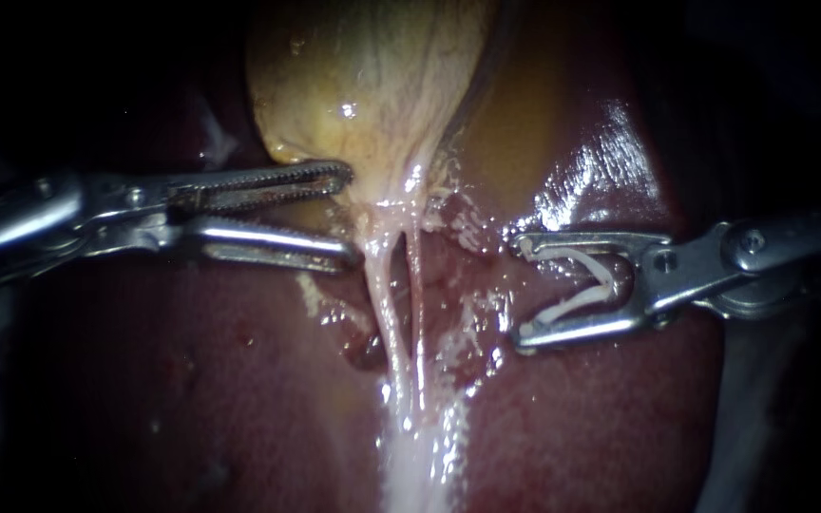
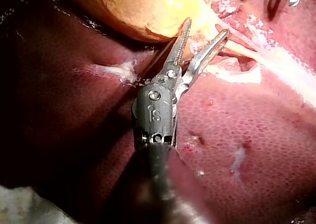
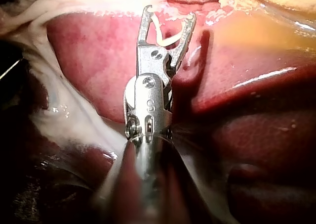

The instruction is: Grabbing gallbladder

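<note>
Left instrument's pincer (image 1: 352, 214) stands spread, the gallbladder (image 1: 363, 85) neck just ahead. Ease forward and close squarely on it. Meanwhile the right instrument's pincer (image 1: 522, 290) holds a clip (image 1: 570, 307).

The gallbladder (image 1: 363, 76) runs off the top of the endoscope view. Both shafts get lost too: the left instrument (image 1: 351, 214) blurs into the dark at the left edge, the right instrument (image 1: 522, 290) at the right. The tubes (image 1: 396, 313) melt into white glare lower down and leave the view, no telling where one stops. The liver (image 1: 192, 380) goes black toward the corners. Whether the left instrument's spread jaws actually touch the gallbladder, can't say. In each wrist view the shaft nearest the camera is just blur. The clip (image 1: 599, 283) held in the right instrument's spread jaws has its bend tucked back by the hinge, too small to read.
</note>
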Motion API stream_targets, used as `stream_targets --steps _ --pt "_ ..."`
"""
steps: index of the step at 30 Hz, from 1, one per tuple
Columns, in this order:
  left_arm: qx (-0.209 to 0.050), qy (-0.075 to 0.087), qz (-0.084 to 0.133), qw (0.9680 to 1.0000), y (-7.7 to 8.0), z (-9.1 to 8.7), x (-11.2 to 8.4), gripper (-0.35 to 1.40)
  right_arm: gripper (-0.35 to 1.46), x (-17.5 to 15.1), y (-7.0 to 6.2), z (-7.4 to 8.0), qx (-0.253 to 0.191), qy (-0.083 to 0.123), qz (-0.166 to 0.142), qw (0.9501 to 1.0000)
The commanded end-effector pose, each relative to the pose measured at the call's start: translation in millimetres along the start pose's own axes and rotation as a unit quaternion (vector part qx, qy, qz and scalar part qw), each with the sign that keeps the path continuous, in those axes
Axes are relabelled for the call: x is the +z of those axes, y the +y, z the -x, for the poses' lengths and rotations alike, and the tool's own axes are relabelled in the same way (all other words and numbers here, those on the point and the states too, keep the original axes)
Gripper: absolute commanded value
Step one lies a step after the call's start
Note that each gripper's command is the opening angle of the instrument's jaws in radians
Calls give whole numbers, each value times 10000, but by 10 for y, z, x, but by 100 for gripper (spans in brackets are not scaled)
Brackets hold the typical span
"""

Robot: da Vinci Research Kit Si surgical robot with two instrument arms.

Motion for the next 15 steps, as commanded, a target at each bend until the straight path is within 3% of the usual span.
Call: stream_targets --steps 1,15 --pt "-1 -14 -7 10000 0 0 2 32 50 0 0 0 0 -1 1 10000" --pt "-128 -141 -61 9998 -8 10 22 10 50 1 0 -1 1 -1 4 10000"
